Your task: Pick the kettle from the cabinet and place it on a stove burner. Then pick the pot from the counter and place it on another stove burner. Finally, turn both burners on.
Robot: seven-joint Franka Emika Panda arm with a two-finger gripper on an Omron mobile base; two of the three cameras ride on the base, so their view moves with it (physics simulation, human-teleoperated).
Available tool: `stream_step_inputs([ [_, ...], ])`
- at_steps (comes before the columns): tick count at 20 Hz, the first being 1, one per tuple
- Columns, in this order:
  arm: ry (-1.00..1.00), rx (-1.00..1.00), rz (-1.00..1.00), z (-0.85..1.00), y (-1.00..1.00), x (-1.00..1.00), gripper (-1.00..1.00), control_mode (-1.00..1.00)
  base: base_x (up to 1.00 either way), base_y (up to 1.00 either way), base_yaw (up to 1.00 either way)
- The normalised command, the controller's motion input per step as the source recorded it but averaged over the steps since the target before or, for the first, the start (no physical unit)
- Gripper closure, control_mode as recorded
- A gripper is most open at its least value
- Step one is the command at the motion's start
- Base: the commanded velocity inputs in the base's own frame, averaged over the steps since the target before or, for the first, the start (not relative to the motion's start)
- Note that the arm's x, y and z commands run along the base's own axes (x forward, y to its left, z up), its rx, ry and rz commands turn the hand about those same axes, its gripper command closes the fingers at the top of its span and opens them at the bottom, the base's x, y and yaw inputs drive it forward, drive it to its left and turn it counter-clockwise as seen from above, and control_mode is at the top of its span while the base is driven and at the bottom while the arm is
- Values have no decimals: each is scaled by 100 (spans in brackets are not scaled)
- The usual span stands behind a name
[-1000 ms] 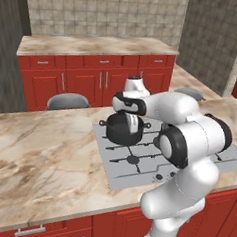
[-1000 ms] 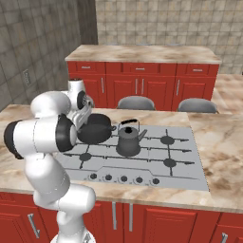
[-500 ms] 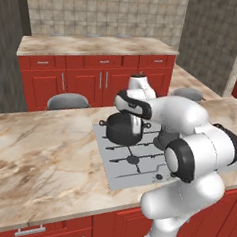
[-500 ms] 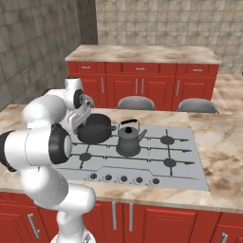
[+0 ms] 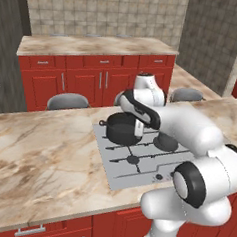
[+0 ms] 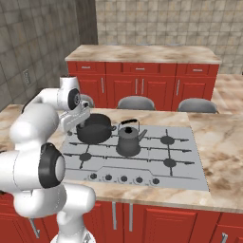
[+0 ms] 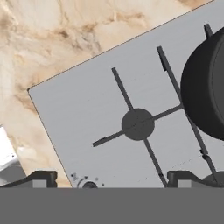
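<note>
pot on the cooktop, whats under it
The pot sits on the back-left wire grate of the cooktop, beside the kettle. The burner head beneath it is covered.

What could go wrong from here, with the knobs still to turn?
1. The gripper, jaws open, hangs close beside the pot; a swing toward the knobs could bump it off its burner.
2. The kettle stands close to the pot, so a shoved pot may knock it.
</note>
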Motion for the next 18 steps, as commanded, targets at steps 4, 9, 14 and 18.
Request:
stream_step_inputs([
  [4,0,0,-20,27,-5,-43,-100,-100,0,0,0],
  [9,0,0,-22,16,-9,-43,-100,-100,0,0,0],
  [14,0,0,-23,4,-10,-47,-100,-100,0,0,0],
  [18,0,0,-24,0,-11,-50,-100,-100,0,0,0],
])
